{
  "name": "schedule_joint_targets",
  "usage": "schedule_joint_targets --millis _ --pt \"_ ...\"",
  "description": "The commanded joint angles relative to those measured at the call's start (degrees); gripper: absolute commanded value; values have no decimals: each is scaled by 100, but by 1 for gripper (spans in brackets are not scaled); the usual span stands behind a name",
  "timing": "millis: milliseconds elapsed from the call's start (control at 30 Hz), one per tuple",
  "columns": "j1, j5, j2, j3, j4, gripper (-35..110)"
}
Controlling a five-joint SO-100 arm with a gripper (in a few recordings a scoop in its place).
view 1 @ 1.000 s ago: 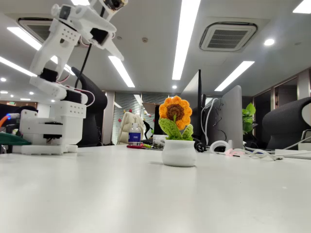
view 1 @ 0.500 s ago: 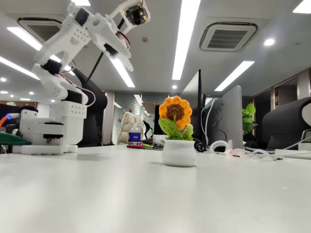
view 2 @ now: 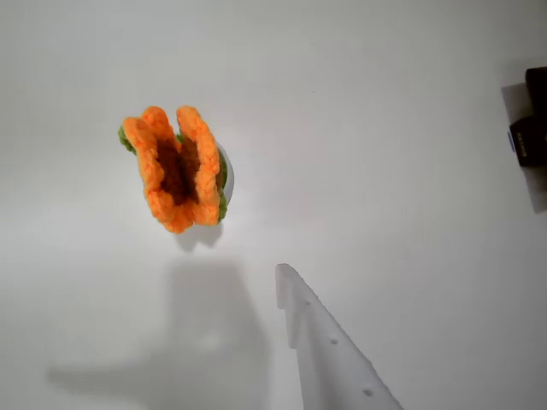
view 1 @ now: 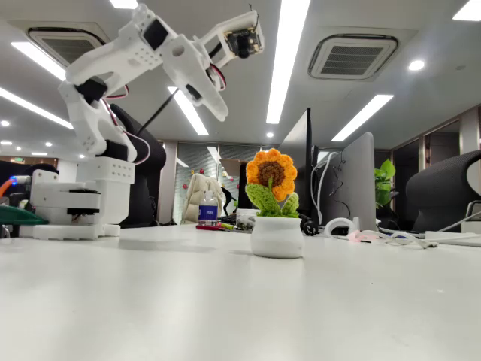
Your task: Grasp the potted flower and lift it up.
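Looking at the fixed view, the white arm is reaching out from its base at the left, and the gripper is hanging high in the upper middle of the frame. The potted flower is standing upright on the white table, in the middle of the frame, lower and to the right of the gripper, well apart from it. I cannot tell if the pincer is open or closed here.

Looking at the wrist view, the potted flower is showing from above, in the upper left. One white finger is poking in from the bottom; nothing is touching the flower.

To do this step well, I think the arm should be going down slowly, opening wide around the round white pot, not squashing the soft petals.
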State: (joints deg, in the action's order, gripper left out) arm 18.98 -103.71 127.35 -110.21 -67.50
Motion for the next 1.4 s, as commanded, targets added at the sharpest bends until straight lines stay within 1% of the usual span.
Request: schedule_joint_targets --millis 0,333,767,1367 --pt "97 -79 -149 -18 202 83" --pt "167 -158 -949 9 870 83" --pt "158 -62 -2259 659 1222 83" --pt "-97 26 -2988 809 1591 83"
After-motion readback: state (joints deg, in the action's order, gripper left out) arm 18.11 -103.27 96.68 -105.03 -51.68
